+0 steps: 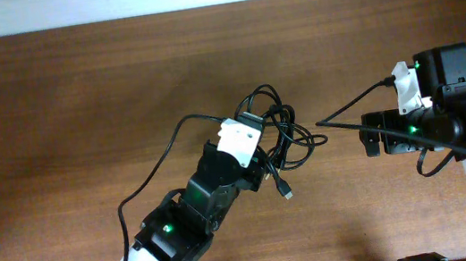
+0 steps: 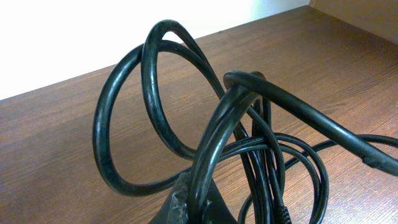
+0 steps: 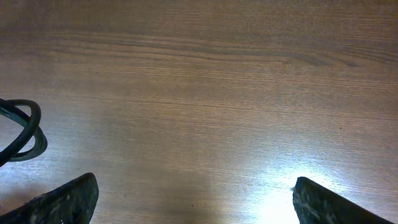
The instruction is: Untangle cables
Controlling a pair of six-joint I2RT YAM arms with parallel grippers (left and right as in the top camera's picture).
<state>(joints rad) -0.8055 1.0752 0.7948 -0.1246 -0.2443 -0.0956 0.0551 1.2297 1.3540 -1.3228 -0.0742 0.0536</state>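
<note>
The cables (image 1: 282, 128) hang from my left gripper as a tangle of thin black loops above the middle of the table, with one plug end (image 1: 286, 193) pointing toward the front. My left arm's own wire trails off to the left. My left gripper (image 1: 263, 149) is at the tangle's left side. In the left wrist view it (image 2: 200, 202) is shut on one cable strand, and the loops (image 2: 155, 106) rise in front of it. My right gripper (image 1: 369, 138) is to the right of the tangle, apart from it. It (image 3: 196, 202) is open and empty over bare wood, with a cable loop (image 3: 25, 130) at the left edge.
The wooden table (image 1: 74, 88) stretches to a pale wall at the back. A thicker black wire (image 1: 351, 104) fixed to the right arm juts out toward the tangle.
</note>
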